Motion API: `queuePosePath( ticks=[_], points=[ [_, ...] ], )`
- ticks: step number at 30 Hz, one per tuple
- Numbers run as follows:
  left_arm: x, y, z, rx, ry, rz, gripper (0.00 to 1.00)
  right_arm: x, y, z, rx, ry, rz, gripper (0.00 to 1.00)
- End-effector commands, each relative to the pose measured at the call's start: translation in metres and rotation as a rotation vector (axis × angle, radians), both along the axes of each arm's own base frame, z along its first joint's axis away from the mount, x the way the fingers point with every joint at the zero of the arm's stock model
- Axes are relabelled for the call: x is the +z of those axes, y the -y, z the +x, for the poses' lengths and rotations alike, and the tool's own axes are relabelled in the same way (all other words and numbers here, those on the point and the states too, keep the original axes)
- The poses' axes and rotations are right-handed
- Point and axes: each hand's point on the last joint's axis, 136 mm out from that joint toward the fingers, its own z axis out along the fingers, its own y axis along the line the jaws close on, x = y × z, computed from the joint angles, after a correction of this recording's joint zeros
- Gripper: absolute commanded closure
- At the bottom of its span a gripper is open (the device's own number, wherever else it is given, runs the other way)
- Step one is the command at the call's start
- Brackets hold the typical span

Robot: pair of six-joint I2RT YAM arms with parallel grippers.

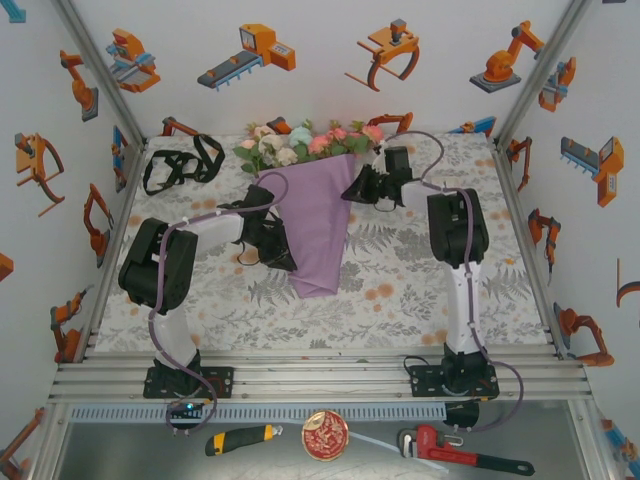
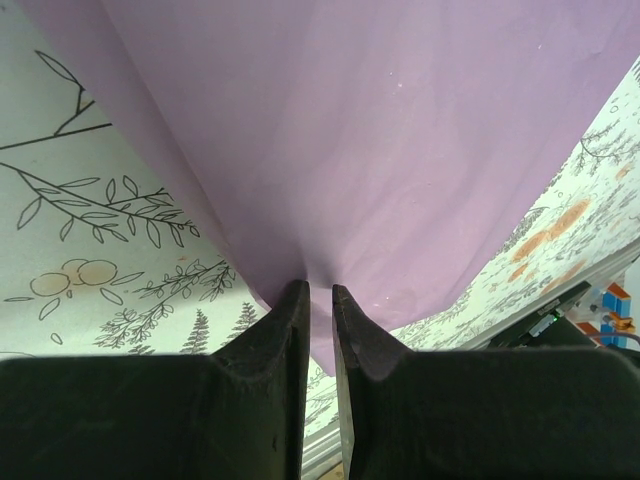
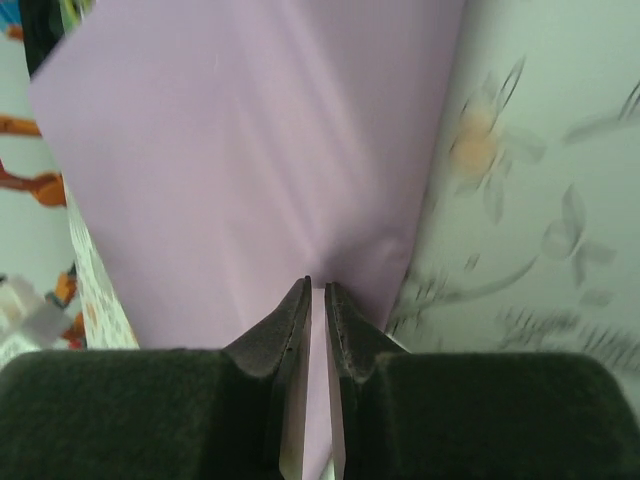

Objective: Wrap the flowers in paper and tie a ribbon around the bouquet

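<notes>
Wrapping the flowers [image 1: 300, 145] at the table's far middle, you have the left gripper [image 1: 280, 248] and right gripper [image 1: 352, 190] each pinched almost shut on an edge of the paper [image 1: 320, 230], so next, I judge, overlap those edges snugly before reaching for the ribbon [image 1: 182, 163].
</notes>
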Motion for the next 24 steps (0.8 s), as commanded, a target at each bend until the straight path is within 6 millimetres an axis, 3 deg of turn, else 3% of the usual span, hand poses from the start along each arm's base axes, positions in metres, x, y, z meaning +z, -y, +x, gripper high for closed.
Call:
queuePosePath(
  ticks=[1,8,13,16,20,24],
  points=[
    [0.008,-0.01,0.002,-0.008,0.033,0.032,0.79,-0.005,0.01,0.028,-0.104,-0.058,0.023,0.82],
    [0.013,-0.007,0.006,-0.025,0.065,0.016,0.78,0.014,0.025,0.076,-0.201,-0.036,0.071,0.81],
    [0.029,-0.003,0.016,-0.031,0.128,-0.003,0.67,0.06,0.02,0.077,-0.161,0.014,0.087,0.79],
    [0.045,-0.001,0.023,-0.023,0.171,-0.021,0.64,0.094,0.021,0.055,-0.137,0.077,0.087,0.78],
    [0.069,0.002,0.031,-0.005,0.218,-0.054,0.62,0.122,0.026,0.003,-0.102,0.134,0.054,0.78],
    [0.097,0.004,0.039,0.017,0.268,-0.088,0.6,0.122,0.022,-0.057,-0.036,0.137,-0.013,0.77]
  ],
)
